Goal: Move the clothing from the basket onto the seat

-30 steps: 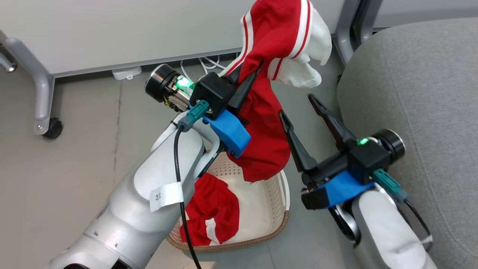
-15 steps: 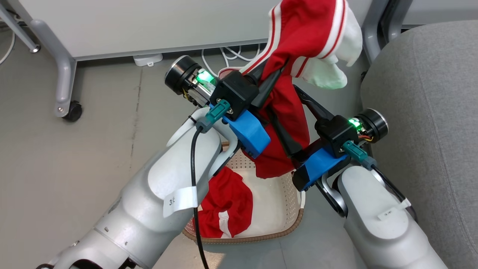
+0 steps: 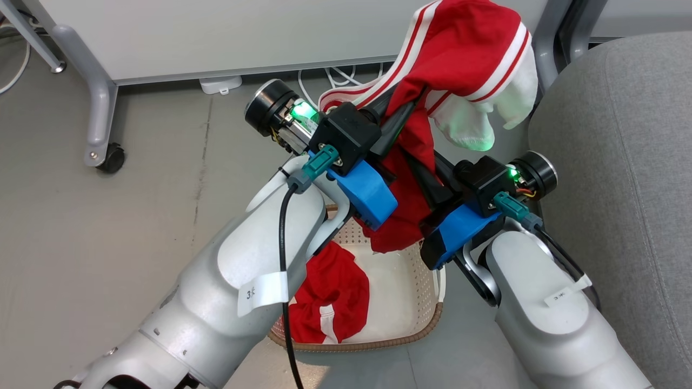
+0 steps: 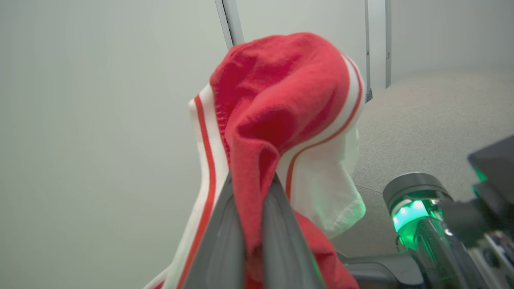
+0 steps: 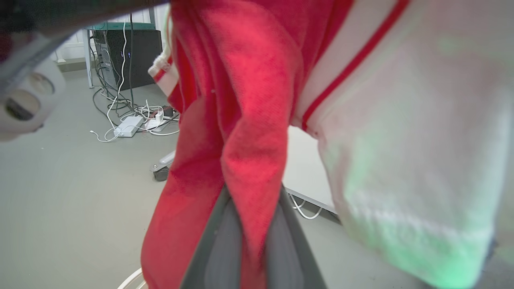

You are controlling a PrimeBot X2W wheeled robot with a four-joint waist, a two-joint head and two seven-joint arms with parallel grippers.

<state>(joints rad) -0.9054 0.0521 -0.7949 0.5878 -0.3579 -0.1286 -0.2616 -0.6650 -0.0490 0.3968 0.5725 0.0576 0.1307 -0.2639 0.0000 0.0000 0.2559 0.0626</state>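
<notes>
A piece of clothing (image 3: 465, 59), red with white stripes and a white panel, hangs in the air above the basket (image 3: 403, 302). My left gripper (image 3: 412, 106) is shut on its upper folds, and the left wrist view shows the fabric pinched between the fingers of that gripper (image 4: 251, 182). Lower down, my right gripper (image 3: 420, 162) is shut on the same garment, its fingertips (image 5: 225, 200) squeezing a red fold. Another red piece of clothing (image 3: 330, 294) lies in the basket's left half. The grey seat (image 3: 621, 162) is at the right, beside my right arm.
A white board on grey wheeled legs (image 3: 100, 124) stands behind, with cables (image 3: 335, 75) on the floor under it. More cables and a power strip (image 5: 128, 126) lie on the grey floor. A grey frame post (image 3: 546, 32) rises next to the seat.
My right gripper has moved left to the hanging garment and shut on it. The left gripper has kept its grip. The head camera has shifted a little.
</notes>
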